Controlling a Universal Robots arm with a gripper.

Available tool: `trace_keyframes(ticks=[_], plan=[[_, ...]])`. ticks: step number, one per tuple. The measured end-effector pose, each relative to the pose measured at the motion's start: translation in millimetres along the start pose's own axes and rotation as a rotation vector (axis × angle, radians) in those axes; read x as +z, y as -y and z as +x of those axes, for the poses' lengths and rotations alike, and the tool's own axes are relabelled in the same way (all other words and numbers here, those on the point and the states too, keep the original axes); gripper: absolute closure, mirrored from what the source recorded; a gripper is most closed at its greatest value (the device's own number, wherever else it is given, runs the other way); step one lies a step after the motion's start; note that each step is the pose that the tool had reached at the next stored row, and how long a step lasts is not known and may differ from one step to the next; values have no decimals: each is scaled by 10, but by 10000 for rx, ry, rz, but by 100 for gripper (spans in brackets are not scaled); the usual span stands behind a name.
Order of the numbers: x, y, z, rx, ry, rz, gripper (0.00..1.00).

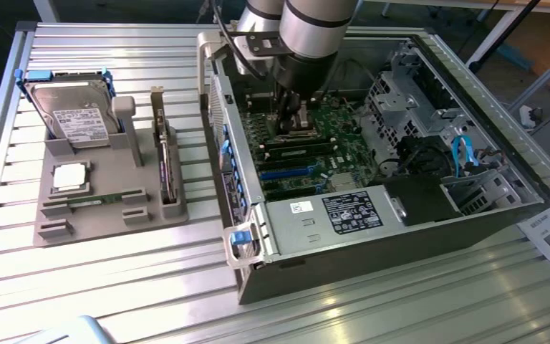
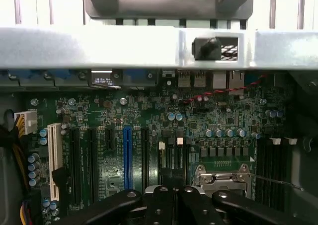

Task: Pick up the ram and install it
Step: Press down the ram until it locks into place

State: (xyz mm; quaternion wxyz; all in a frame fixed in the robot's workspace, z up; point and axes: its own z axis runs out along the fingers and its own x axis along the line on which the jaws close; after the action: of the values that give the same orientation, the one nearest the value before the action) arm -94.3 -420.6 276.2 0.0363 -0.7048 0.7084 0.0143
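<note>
Slatted metal bench (image 1: 371, 315) carrying an open computer case (image 1: 466, 215). Gripper (image 1: 292, 118), fingers together and empty, sits low over the motherboard (image 2: 149, 130). Ram (image 1: 103, 199) lies well apart toward the exterior view's left, in the grey fixture (image 1: 112, 215), long axis running left-right.

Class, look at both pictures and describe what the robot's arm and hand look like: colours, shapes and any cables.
The arm is a thick round tube, silver-grey above and black lower down, with a second silver tube beside it. Thin dark cables run down near its bracket. The hand is black, built of jointed finger links with round pivot bolts.
</note>
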Motion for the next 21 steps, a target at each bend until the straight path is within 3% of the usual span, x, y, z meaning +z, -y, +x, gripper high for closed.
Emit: trace_keyframes(ticks=[10, 15, 21], plan=[[10, 366, 25, 6, 0, -107, 90], [16, 622, 48, 11, -1, -186, 90], [17, 658, 49, 14, -2, -195, 90]])
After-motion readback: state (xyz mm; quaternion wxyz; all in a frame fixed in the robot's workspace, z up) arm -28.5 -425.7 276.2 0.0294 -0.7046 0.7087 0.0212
